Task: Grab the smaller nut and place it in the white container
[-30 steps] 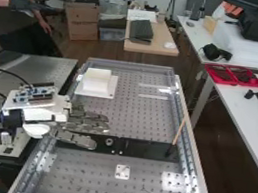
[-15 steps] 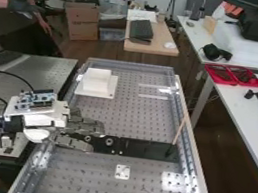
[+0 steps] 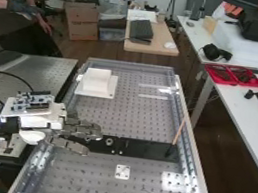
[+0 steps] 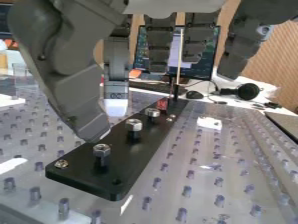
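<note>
The hand is over the left end of the black bar in the high view, fingers extended above it and thumb lower down. In the wrist view the hand has its fingers loosely straight and holds nothing. The smaller nut stands on a post at the bar's near end, just beside the thumb's tip and apart from it. Beyond it are the larger nut and the bearing. The white container sits on the bench's far left part in the high view.
The flat black bar lies across the perforated bench. A thin wooden stick stands at the bar's right end. Nearer on the bench is a small white plate.
In the high view the hand has moved left and slightly toward the near end, uncovering more of the bar. The bearing and the white container have stayed in place.
</note>
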You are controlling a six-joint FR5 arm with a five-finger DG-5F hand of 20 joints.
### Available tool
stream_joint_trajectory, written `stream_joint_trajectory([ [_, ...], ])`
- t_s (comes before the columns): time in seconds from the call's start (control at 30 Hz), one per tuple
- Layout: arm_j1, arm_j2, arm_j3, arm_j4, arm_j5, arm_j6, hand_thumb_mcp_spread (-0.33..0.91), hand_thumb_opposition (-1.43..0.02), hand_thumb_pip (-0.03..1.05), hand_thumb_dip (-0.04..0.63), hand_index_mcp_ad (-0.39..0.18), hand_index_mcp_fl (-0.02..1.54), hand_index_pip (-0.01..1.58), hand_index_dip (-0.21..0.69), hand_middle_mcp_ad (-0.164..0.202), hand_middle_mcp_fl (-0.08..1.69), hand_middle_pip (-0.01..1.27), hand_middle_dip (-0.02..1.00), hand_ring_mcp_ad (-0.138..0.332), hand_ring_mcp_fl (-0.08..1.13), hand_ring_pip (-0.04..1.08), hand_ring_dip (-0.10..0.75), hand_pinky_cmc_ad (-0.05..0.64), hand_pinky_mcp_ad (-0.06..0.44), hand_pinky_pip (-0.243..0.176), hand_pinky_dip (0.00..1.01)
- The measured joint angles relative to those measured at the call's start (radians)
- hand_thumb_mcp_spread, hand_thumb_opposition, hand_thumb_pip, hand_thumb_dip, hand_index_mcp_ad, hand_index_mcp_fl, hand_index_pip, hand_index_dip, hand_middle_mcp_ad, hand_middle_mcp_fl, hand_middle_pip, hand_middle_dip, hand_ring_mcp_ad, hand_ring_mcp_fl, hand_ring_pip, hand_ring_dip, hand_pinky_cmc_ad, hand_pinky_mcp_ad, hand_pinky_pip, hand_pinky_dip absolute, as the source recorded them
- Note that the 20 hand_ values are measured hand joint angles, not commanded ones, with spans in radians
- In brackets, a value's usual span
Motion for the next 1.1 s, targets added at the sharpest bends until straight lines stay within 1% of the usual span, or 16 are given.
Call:
stream_joint_trajectory([
  [0.07, 0.0, 0.0, 0.0, -0.002, 0.0, -0.002, 0.42, -0.84, 0.7, 0.22, -0.183, 0.02, 1.56, 0.188, 0.058, 0.09, 0.13, 0.22, 0.129, 0.0, 0.09, 0.087, 0.394, 0.293, -0.089, 0.33],
  [0.2, 0.001, -0.005, 0.002, -0.01, 0.002, -0.01, 0.42, -0.84, 0.7, 0.22, -0.18, 0.02, 1.56, 0.237, 0.061, 0.09, 0.13, 0.22, 0.129, 0.0, 0.09, 0.087, 0.398, 0.295, -0.084, 0.33],
  [0.23, 0.002, -0.006, 0.002, -0.01, 0.002, -0.012, 0.42, -0.84, 0.7, 0.22, -0.183, 0.02, 1.55, 0.236, 0.061, 0.09, 0.13, 0.22, 0.129, 0.0, 0.09, 0.087, 0.4, 0.295, -0.075, 0.33],
  [0.27, 0.003, -0.007, 0.002, -0.009, 0.002, -0.014, 0.42, -0.84, 0.7, 0.22, -0.183, 0.02, 1.56, 0.253, 0.061, 0.09, 0.13, 0.22, 0.129, 0.0, 0.09, 0.087, 0.401, 0.295, -0.075, 0.33],
  [0.33, 0.004, -0.008, 0.001, -0.008, 0.002, -0.014, 0.42, -0.84, 0.7, 0.22, -0.183, 0.02, 1.56, 0.253, 0.061, 0.09, 0.13, 0.22, 0.127, 0.0, 0.09, 0.087, 0.387, 0.295, -0.075, 0.33],
  [0.37, 0.005, -0.01, 0.001, -0.005, 0.002, -0.016, 0.42, -0.84, 0.7, 0.22, -0.183, 0.02, 1.56, 0.269, 0.058, 0.09, 0.13, 0.22, 0.131, 0.0, 0.09, 0.087, 0.387, 0.291, -0.073, 0.33],
  [0.4, 0.005, -0.011, 0.0, -0.004, 0.002, -0.016, 0.42, -0.84, 0.7, 0.223, -0.183, 0.02, 1.55, 0.265, 0.061, 0.09, 0.13, 0.22, 0.131, 0.0, 0.09, 0.087, 0.387, 0.291, -0.073, 0.33],
  [0.43, 0.006, -0.013, 0.0, -0.003, 0.002, -0.018, 0.42, -0.85, 0.7, 0.223, -0.183, 0.02, 1.56, 0.283, 0.058, 0.09, 0.13, 0.22, 0.131, 0.0, 0.09, 0.087, 0.387, 0.291, -0.072, 0.32],
  [0.47, 0.006, -0.013, 0.0, -0.003, 0.002, -0.019, 0.42, -0.85, 0.69, 0.22, -0.183, 0.02, 1.56, 0.284, 0.061, 0.09, 0.13, 0.22, 0.134, 0.0, 0.09, 0.087, 0.391, 0.295, -0.061, 0.32],
  [0.57, 0.006, -0.017, 0.0, -0.004, 0.002, -0.021, 0.43, -0.85, 0.68, 0.22, -0.183, 0.02, 1.56, 0.284, 0.058, 0.09, 0.13, 0.22, 0.113, 0.0, 0.09, 0.087, 0.382, 0.295, -0.061, 0.3],
  [0.7, 0.004, -0.019, 0.0, -0.005, -0.001, -0.025, 0.43, -0.85, 0.68, 0.22, -0.18, 0.02, 1.56, 0.284, 0.058, 0.09, 0.13, 0.22, 0.113, 0.0, 0.09, 0.087, 0.38, 0.291, -0.061, 0.27],
  [0.8, 0.002, -0.022, 0.001, -0.008, -0.002, -0.031, 0.45, -0.85, 0.68, 0.223, -0.18, 0.02, 1.56, 0.284, 0.058, 0.09, 0.13, 0.22, 0.113, 0.0, 0.09, 0.087, 0.379, 0.295, -0.042, 0.27],
  [0.97, 0.001, -0.031, 0.007, -0.021, -0.004, -0.048, 0.45, -0.85, 0.68, 0.22, -0.183, 0.02, 1.56, 0.284, 0.058, 0.09, 0.13, 0.23, 0.113, 0.0, 0.09, 0.087, 0.379, 0.298, -0.042, 0.27],
  [1.1, 0.001, -0.033, 0.009, -0.02, -0.007, -0.045, 0.45, -0.85, 0.68, 0.22, -0.183, 0.02, 1.56, 0.284, 0.058, 0.09, 0.13, 0.22, 0.115, 0.0, 0.09, 0.087, 0.379, 0.279, -0.045, 0.27],
])
